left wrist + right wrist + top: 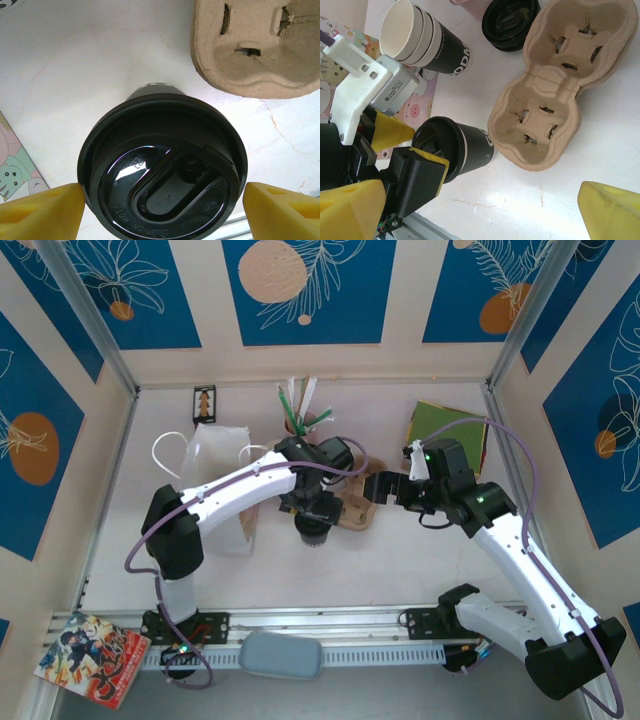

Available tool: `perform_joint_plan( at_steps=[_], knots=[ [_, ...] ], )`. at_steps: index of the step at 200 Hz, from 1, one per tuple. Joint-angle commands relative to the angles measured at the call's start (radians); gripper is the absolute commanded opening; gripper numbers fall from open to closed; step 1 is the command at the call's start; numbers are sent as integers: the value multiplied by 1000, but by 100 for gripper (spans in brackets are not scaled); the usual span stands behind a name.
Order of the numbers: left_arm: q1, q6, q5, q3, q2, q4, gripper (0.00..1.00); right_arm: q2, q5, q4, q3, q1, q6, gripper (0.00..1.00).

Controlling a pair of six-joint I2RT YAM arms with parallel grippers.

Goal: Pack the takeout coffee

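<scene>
At table centre, just beside cup carrier (pixel 545 100) | takeout coffee (pixel 470 146) stands upright | left gripper (pixel 162 200) clasps its lid rim | right gripper (pixel 385 488) gapes, empty | step: grasp | next: probably a level lift toward white paper bag (pixel 215 475)

My takeout coffee (pixel 165 175) stands upright on the white worktop (pixel 100 60). It is a small paper cup with dark walls and white lettering on its side. A round black plastic lid (pixel 432 137) with embossed lettering is seated on top. The cup sits between my left fingers (pixel 45 210), which meet the lid's rim on both sides, near the pulp cup carrier (pixel 260 55).
</scene>
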Motion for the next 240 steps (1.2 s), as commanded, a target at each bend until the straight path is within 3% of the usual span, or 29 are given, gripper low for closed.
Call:
perform_joint_plan(
  at_steps=[1,240],
  knots=[
    [7,10,10,18,-3,-19,82,4,9,9,-16,5,6,99],
    [-13,38,-13,60,22,-53,84,15,9,17,-15,12,13,99]
  ],
)
